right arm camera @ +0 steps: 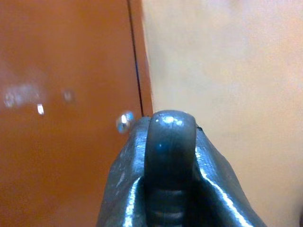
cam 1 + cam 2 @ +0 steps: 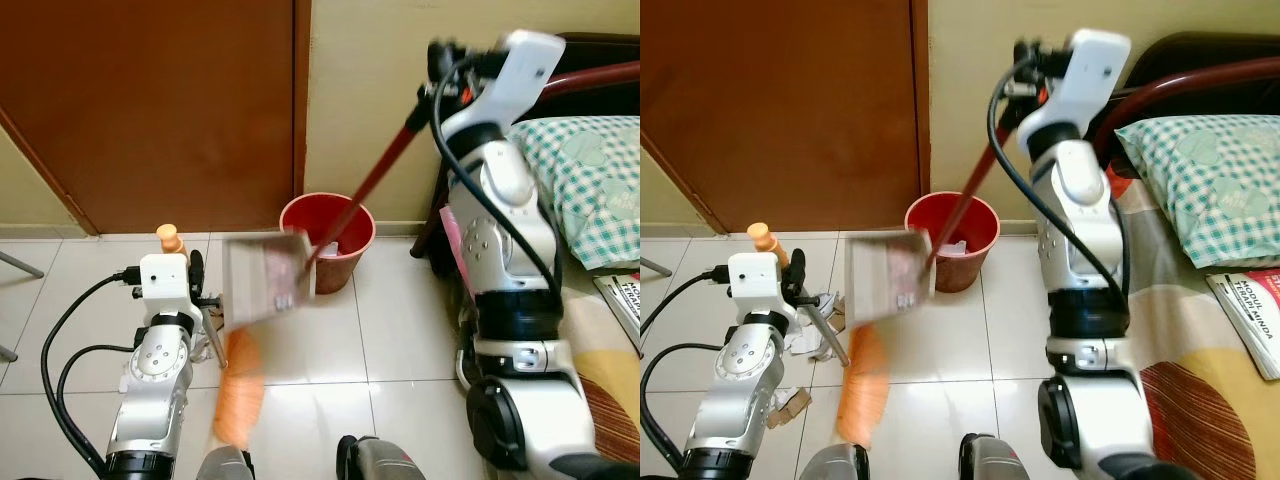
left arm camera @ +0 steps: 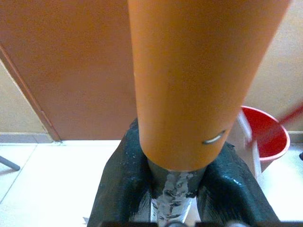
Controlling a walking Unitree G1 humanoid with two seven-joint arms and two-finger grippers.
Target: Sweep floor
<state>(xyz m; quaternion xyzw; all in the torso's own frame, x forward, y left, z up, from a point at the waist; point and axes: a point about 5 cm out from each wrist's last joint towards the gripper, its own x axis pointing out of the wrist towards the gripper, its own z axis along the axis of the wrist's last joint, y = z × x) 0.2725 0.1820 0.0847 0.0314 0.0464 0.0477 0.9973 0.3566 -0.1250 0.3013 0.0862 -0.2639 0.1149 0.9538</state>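
My right gripper (image 2: 443, 62) is raised high near the wall and is shut on the top end (image 1: 169, 142) of a long red handle (image 2: 372, 182). That handle runs down to a grey dustpan (image 2: 267, 279), which hangs tilted and blurred beside a red bucket (image 2: 348, 222) with white scraps inside. My left gripper (image 2: 192, 274) is low on the left, shut on the orange broom handle (image 3: 199, 80). The orange broom head (image 2: 240, 395) rests on the tiles. Crumpled paper bits (image 2: 808, 338) lie on the floor by the left arm.
A brown door (image 2: 150, 100) and a cream wall stand behind the bucket. A bed with a checked pillow (image 2: 590, 180) and a book (image 2: 625, 300) lies close on the right. More paper scraps (image 2: 790, 402) sit near my left arm's base.
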